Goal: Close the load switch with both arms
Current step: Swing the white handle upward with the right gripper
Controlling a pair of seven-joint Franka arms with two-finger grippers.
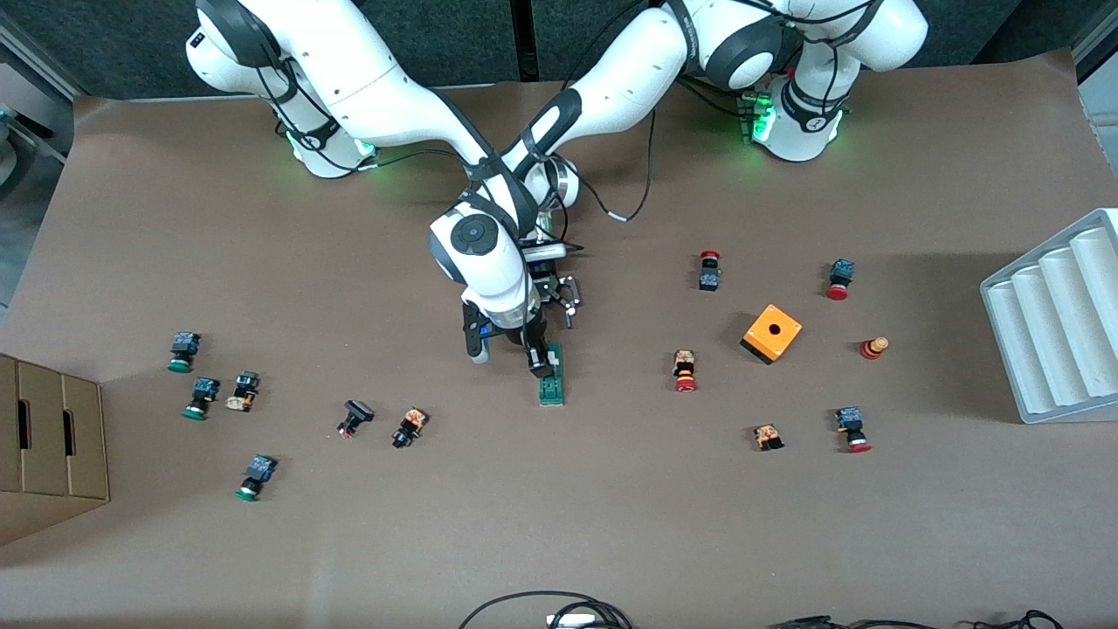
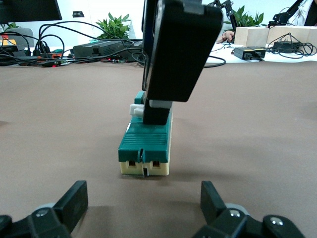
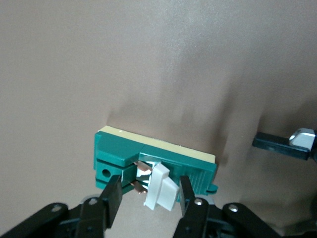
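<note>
Both arms bent over the one load switch (image 1: 551, 377) mid-worktop.
Right gripper (image 3: 147, 198) points straight down, fingers narrowed around the white slider (image 3: 161, 187); left gripper (image 2: 143, 208) sits low beside the switch, fingers wide.

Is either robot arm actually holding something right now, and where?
Not clearly. The right end effector brackets the load switch's white slider, fingers not visibly clamped. The left end effector is open, empty.

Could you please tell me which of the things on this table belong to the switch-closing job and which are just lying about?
Job:
load switch
right gripper, fingers either side of the switch's white slider
left gripper, open, low beside the switch

Lying about:
orange box
push-buttons
grey tray
cardboard box
</note>
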